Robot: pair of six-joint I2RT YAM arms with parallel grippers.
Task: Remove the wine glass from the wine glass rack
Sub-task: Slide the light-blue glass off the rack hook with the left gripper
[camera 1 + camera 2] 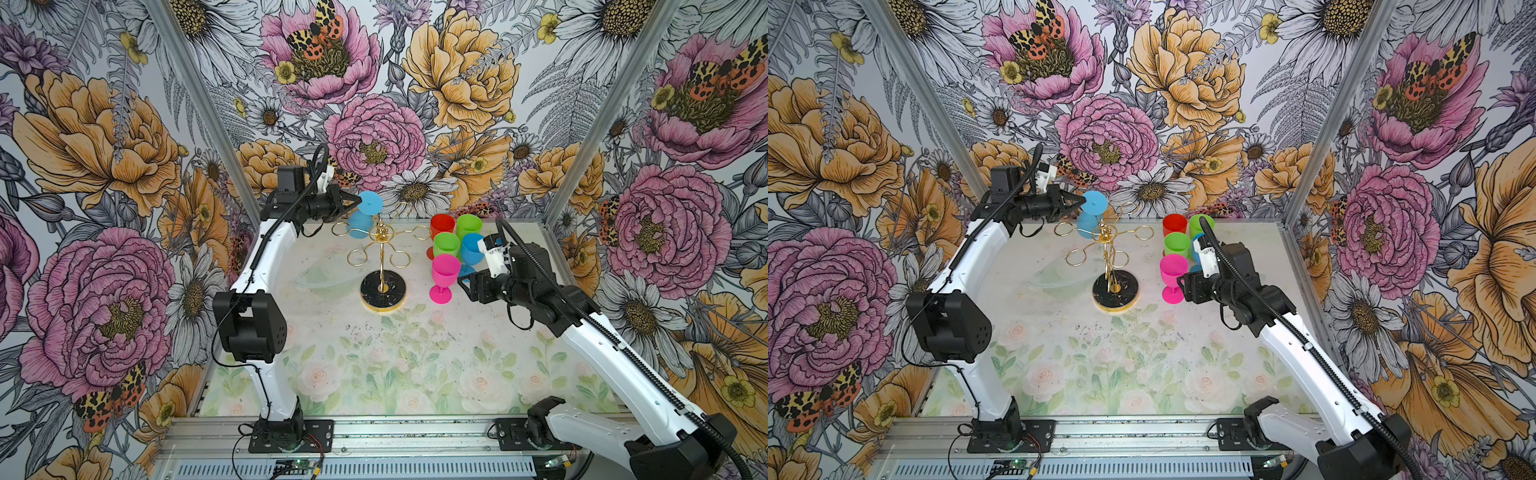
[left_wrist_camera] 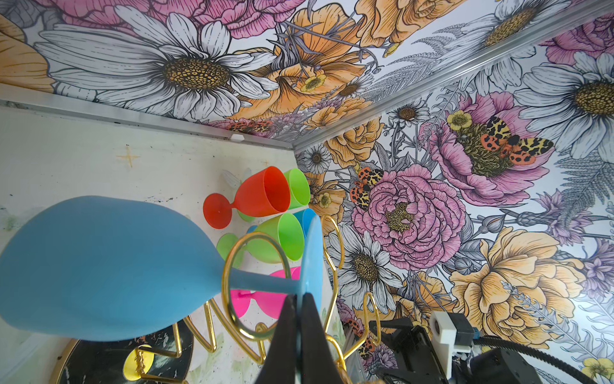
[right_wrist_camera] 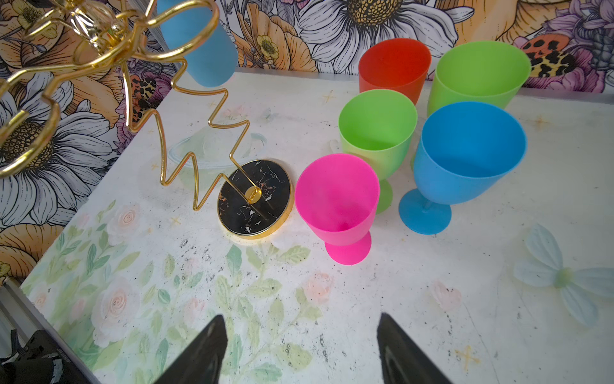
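Over the floral desk (image 1: 415,353), your left hand (image 2: 300,301) is pinching the foot of the wine glass (image 2: 99,266) to slide it off the eleven-o'clock loop of the wine glass rack (image 1: 374,297), while your right hand (image 3: 300,317) is hovering open and empty.

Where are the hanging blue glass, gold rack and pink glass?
hanging blue glass (image 1: 370,203): in a top view, foot.
gold rack (image 1: 373,291): in a top view, black base.
pink glass (image 3: 336,196): right wrist view, bowl.

Glossy metal rack (image 1: 382,232), matt plastic glass (image 2: 99,266)

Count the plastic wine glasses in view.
6. One blue glass, stem in the gold wire rack's loop, foot in the left claw; red, two green, blue, pink stand beside it.
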